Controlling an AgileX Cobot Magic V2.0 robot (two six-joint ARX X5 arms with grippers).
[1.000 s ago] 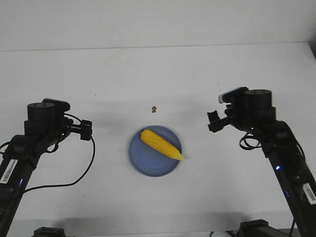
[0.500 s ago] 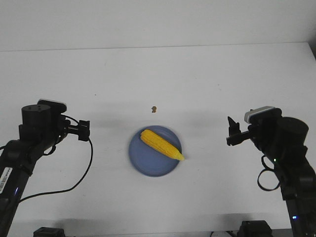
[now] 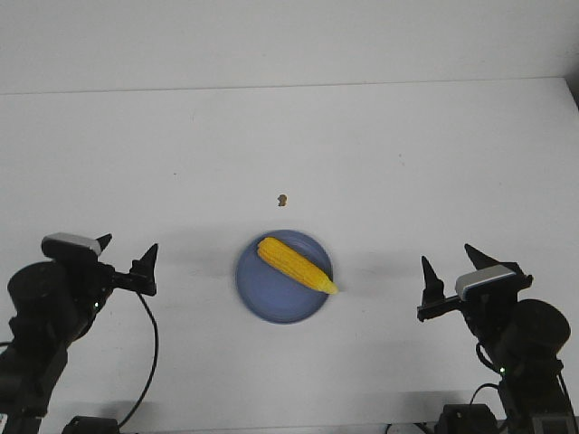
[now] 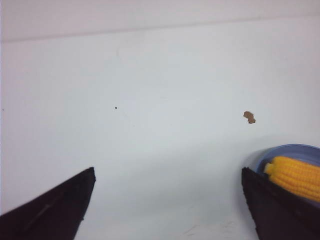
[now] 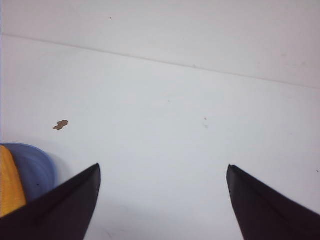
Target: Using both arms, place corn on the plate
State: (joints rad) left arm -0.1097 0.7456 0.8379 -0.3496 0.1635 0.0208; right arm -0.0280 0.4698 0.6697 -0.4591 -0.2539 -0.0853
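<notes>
The yellow corn (image 3: 296, 265) lies slantwise on the periwinkle-blue plate (image 3: 262, 294) at the table's middle front, its pointed end over the plate's right rim. My left gripper (image 3: 128, 250) is open and empty, well left of the plate. My right gripper (image 3: 448, 264) is open and empty, well right of the plate. The left wrist view shows the corn (image 4: 296, 176) and plate rim (image 4: 287, 149) beside one finger, with bare table at the gripper's middle (image 4: 167, 172). The right wrist view shows the corn (image 5: 9, 181) and plate (image 5: 35, 167) at the frame edge, with bare table at the gripper's middle (image 5: 163, 167).
A tiny brown speck (image 3: 282, 199) lies on the white table just behind the plate; it also shows in the left wrist view (image 4: 249, 117) and the right wrist view (image 5: 60, 125). The table's far edge meets a pale wall.
Both arms have drawn back toward the near edge and away from the plate. The grippers now point forward with their fingers apart. The corn and plate have not moved.
</notes>
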